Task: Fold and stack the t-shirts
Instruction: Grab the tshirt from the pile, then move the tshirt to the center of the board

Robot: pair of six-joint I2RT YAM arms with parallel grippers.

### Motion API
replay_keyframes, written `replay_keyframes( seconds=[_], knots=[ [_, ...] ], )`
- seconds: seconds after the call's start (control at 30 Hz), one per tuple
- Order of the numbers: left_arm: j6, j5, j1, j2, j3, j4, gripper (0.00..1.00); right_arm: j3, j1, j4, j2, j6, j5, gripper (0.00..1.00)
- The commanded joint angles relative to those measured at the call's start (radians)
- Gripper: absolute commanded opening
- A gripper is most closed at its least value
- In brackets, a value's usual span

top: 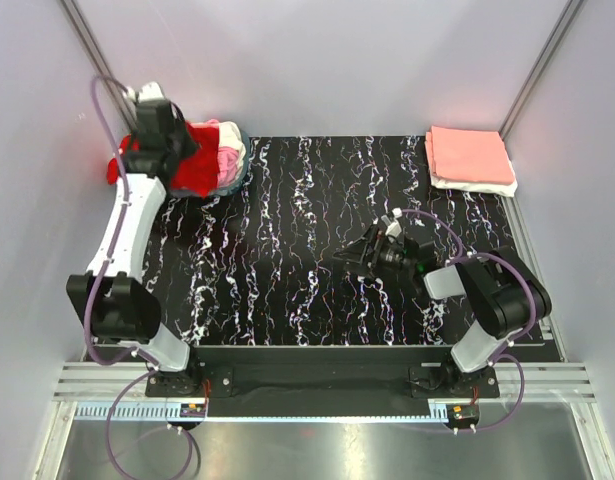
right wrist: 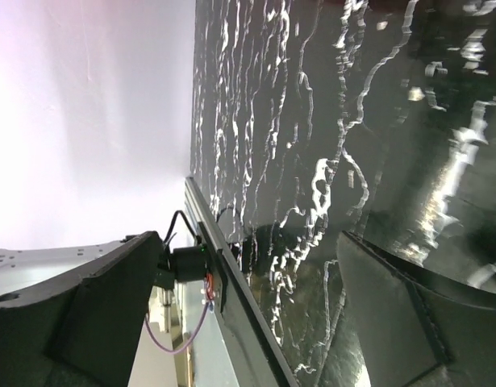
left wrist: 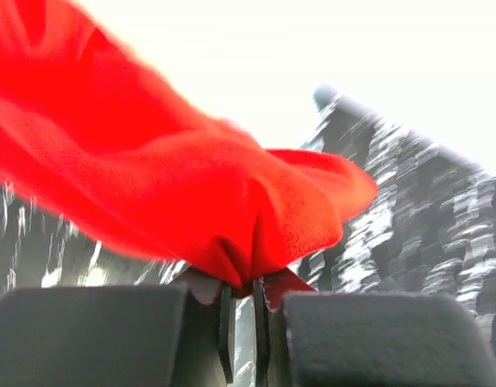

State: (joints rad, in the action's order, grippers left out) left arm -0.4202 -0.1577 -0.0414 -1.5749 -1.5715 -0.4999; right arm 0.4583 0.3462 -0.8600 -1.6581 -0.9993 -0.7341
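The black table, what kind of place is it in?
Probably a robot lab booth: plain white walls box in the table, two arms are bolted at its edge, and t-shirts lie piled.

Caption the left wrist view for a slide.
Left gripper, jaws shut on bright red cloth t-shirt, black marbled table behind.

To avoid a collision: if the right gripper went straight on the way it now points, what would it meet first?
Probably the bare black marbled table: the right gripper, jaws open, points across it toward the left side and seems tilted down. Depth is unclear.
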Motion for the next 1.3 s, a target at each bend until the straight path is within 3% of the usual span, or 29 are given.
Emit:
replay_keyframes(
  seconds=[0.0,0.07,0.13,0.23,0.27,0.33,0.37,0.4,0.43,0.53,0.63,0.77,0.9,1.07,1.17,1.27],
  knots=[
    [0.054,0.052,-0.049,0.067,-0.278,-0.124,0.04,-0.072,-0.044,-0.181,0.03,-0.057,-0.018,1.0],
    [0.07,0.11,-0.11,0.044,-0.376,-0.239,0.06,-0.13,-0.091,-0.186,0.082,-0.073,0.021,1.0],
    [0.081,0.124,-0.209,-0.009,-0.497,-0.371,0.06,-0.153,-0.114,-0.092,0.232,-0.053,0.064,1.0],
    [0.084,0.13,-0.357,-0.094,-0.591,-0.51,0.16,-0.068,-0.115,0.404,0.531,0.103,0.197,1.0],
    [0.074,0.141,-0.389,-0.112,-0.596,-0.531,0.22,0.027,-0.115,0.696,0.608,0.147,0.297,1.0],
    [0.042,0.21,-0.472,-0.174,-0.588,-0.561,0.54,0.138,-0.115,0.981,0.795,0.263,0.456,1.0],
    [0.04,0.242,-0.501,-0.192,-0.55,-0.556,0.67,0.246,-0.115,1.204,0.872,0.298,0.628,1.0],
    [0.053,0.315,-0.559,-0.238,-0.542,-0.551,0.98,0.299,-0.115,1.301,0.894,0.304,0.712,0.99],
    [0.063,0.337,-0.589,-0.264,-0.548,-0.566,0.99,0.389,-0.115,1.451,0.903,0.307,0.833,1.0],
    [0.08,0.294,-0.684,-0.318,-0.553,-0.603,0.99,0.492,-0.115,1.622,0.85,0.352,0.851,0.99],
    [0.032,0.247,-0.698,-0.245,-0.429,-0.559,0.99,0.545,-0.116,1.732,0.723,0.36,0.747,1.0],
    [-0.023,0.12,-0.696,-0.079,-0.199,-0.519,0.99,0.372,-0.113,1.626,0.704,0.337,0.56,1.0],
    [-0.087,0.051,-0.698,0.119,0.052,-0.499,0.99,0.28,-0.115,1.567,0.698,0.327,0.544,1.0],
    [-0.16,-0.023,-0.693,0.297,0.358,-0.415,0.99,0.31,-0.115,1.509,0.588,0.382,0.495,1.0],
    [-0.166,0.029,-0.622,0.375,0.473,-0.332,0.99,0.336,-0.113,1.472,0.525,0.412,0.457,1.0],
    [-0.175,0.116,-0.493,0.4,0.58,-0.232,0.93,0.355,-0.115,1.431,0.465,0.43,0.409,1.0]
  ],
)
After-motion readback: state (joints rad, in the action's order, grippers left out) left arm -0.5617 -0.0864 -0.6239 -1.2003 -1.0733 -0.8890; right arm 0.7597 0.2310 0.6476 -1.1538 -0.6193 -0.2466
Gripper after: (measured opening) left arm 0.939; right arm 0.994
